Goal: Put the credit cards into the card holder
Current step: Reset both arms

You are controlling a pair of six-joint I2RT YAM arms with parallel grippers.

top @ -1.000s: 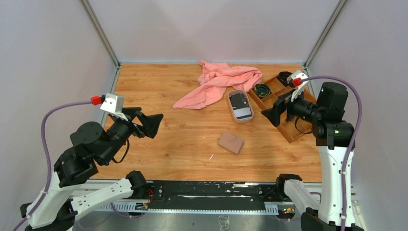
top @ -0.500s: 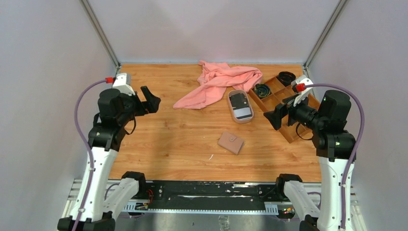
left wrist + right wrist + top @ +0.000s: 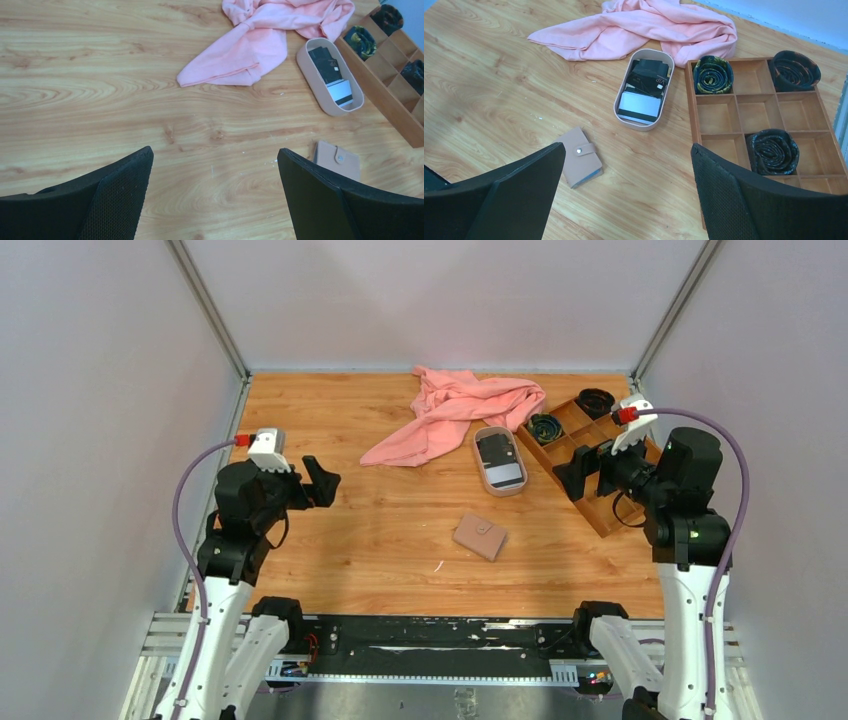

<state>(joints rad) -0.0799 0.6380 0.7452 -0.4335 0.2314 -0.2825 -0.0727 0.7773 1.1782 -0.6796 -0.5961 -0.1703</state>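
The left claw [image 3: 215,151] and right claw [image 3: 627,147] were spread wide, empty. The credit cards [image 3: 642,92] looked thin, stiff, slippery; pinching one by its edge seemed best.

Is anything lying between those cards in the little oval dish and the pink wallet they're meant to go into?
Nothing visible lies between them: only bare tabletop separates the credit cards in the oval tray from the card holder. The holder itself is folded shut, though, so it is not open to take cards.
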